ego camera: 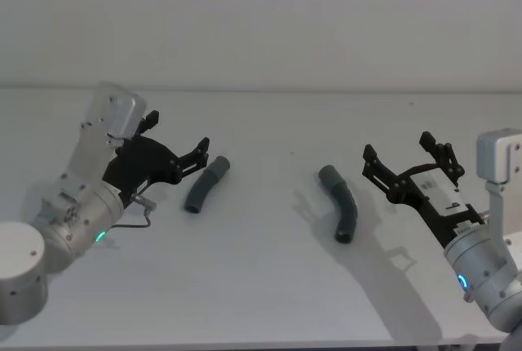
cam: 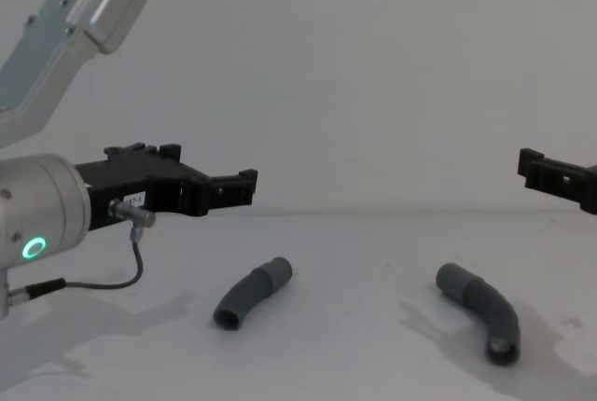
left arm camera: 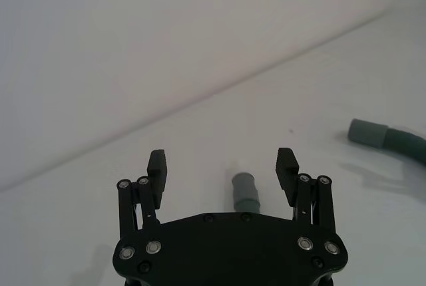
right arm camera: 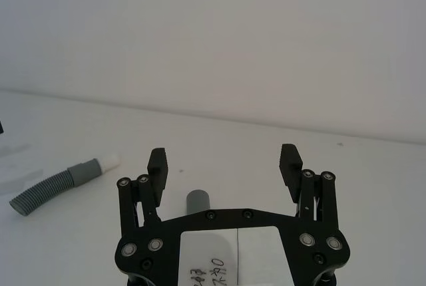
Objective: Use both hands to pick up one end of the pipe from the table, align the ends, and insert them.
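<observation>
We find the left gripper [left arm camera: 222, 161] with its jaws spread wide and nothing held. The right gripper [right arm camera: 225, 159] is the same, wide apart and empty. Each hovers above the table [ego camera: 261, 294], one towards the left edge and one towards the right edge, both pointing inward.

The left pipe piece [ego camera: 206, 184] lies in the table's left half, just beside the left gripper's tips. The right pipe piece [ego camera: 341, 204] lies right of the middle, near the right gripper. The two pieces are well apart, and each sits roughly midway between the back and front edges.

We judge both pieces light and easy to nudge or roll. The ribbed middle probably bends, while the smooth cuffs [left arm camera: 244, 193] are stiffer but slippery. We would take hold just behind the inner cuff of each piece, leaving the ends free to mate.

The head view gives us the layout and the gap between the pieces. The chest view shows what it cannot: both grippers ride clear above the table, and the near ends are hollow. Each wrist view shows a cuff lined up between its own jaws. The right wrist view also shows the ribbing on the far piece.
</observation>
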